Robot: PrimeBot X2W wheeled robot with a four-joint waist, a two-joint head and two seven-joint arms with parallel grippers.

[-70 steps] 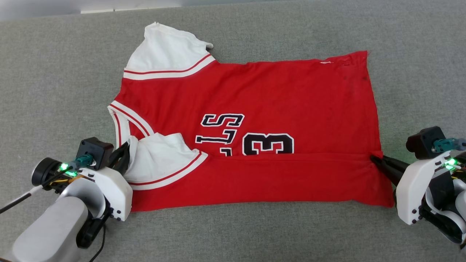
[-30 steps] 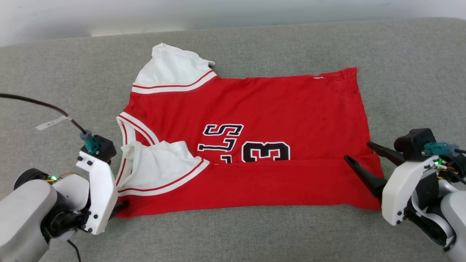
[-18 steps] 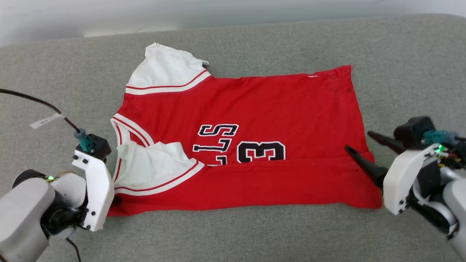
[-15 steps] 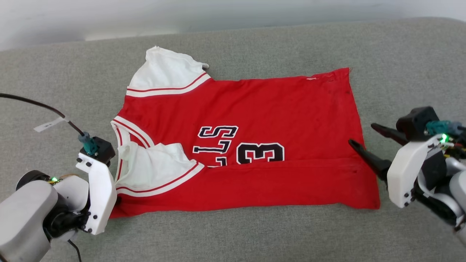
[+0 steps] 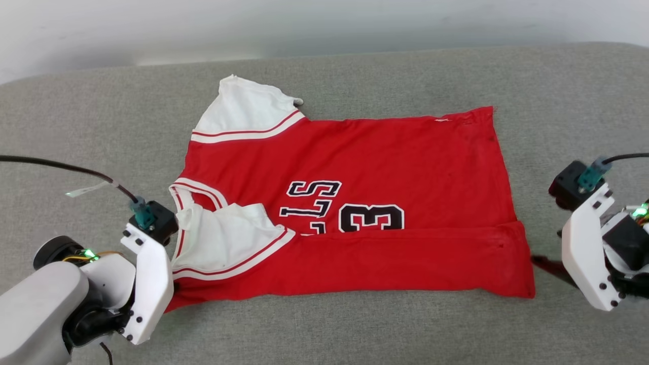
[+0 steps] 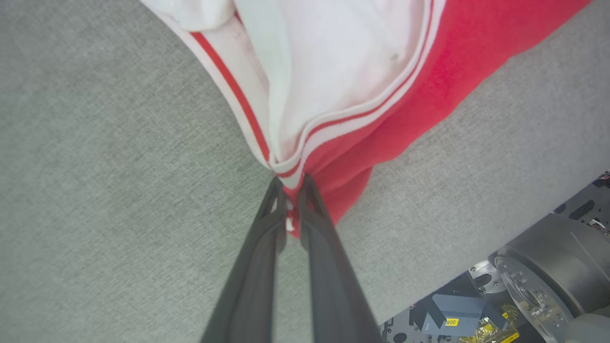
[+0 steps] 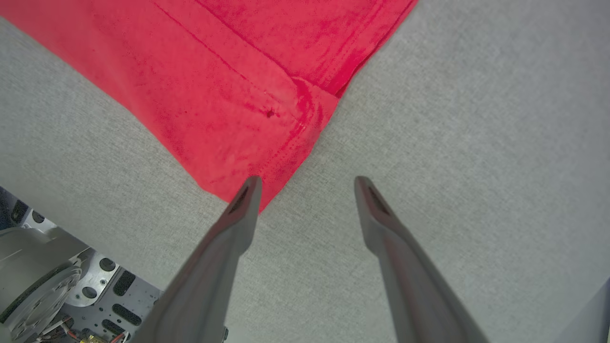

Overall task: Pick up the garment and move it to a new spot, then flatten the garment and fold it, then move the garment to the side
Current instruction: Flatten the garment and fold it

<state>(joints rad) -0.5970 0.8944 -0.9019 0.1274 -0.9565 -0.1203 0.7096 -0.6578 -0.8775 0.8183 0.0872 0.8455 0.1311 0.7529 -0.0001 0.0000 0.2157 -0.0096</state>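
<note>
Two wrist close-ups: left pincer (image 6: 291, 185) clamped on garment (image 6: 452, 57) corner, right pincer (image 7: 307, 182) apart beside hem.

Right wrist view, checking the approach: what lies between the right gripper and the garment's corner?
Bare grey cushion, nothing else. That view shows the open right gripper beside the garment's corner, one finger at its edge.

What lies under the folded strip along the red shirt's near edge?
The strip rests on the front of the shirt, cutting off part of the black number and letters. The rest of them, and anything beneath, is covered.
</note>
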